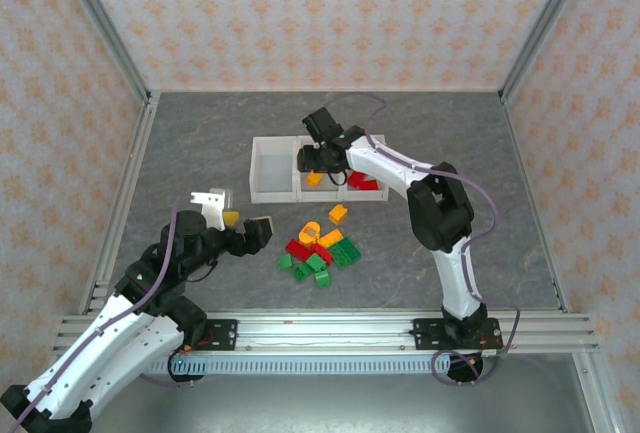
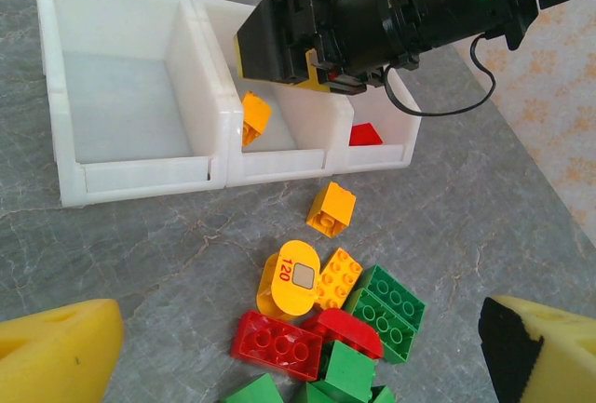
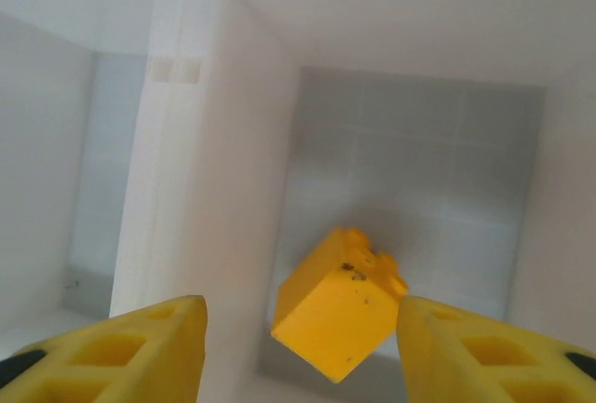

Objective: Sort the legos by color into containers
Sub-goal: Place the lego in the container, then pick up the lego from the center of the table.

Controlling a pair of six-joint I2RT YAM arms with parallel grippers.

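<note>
White containers (image 2: 58,133): three, the middle holding one orange brick (image 2: 256,115).

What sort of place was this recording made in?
Probably a robot test cell in a lab, not a home: a grey table walled by patterned panels in metal framing, with toy bricks and white bins laid out for sorting.

Grey marbled tabletop (image 1: 200,143), peach floral-patterned walls (image 1: 330,13) on three sides, aluminium rail (image 1: 330,325) along the near edge
</note>
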